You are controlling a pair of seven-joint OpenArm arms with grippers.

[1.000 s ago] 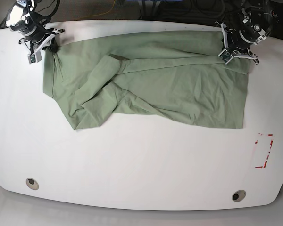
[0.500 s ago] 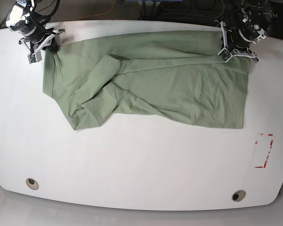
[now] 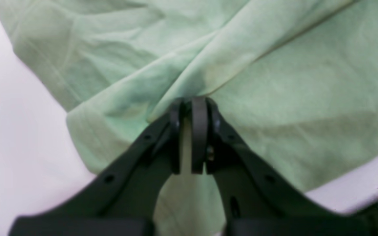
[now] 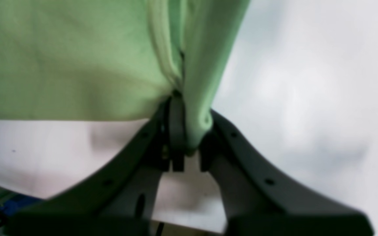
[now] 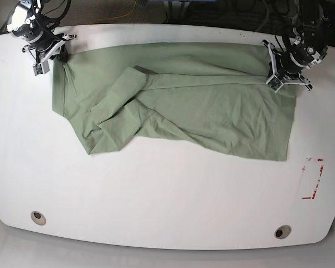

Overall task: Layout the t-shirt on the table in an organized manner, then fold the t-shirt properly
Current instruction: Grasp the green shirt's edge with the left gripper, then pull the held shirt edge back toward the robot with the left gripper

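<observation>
Base view shows the big white table (image 5: 167,190) with the green t-shirt (image 5: 212,106) spread between the left pincer (image 5: 283,75) and right pincer (image 5: 46,57), each pinching a shirt corner, and a hard pull could slip the cloth free.

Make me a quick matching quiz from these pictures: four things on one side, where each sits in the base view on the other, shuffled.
Things:
1. left hand
2. right hand
3. red tape marks
4. t-shirt

Places in the base view:
A. top left corner
B. spread across the table's far half
C. right edge, near side
D. top right

Pairs: 1-D, 2-A, 3-C, 4-B
</observation>
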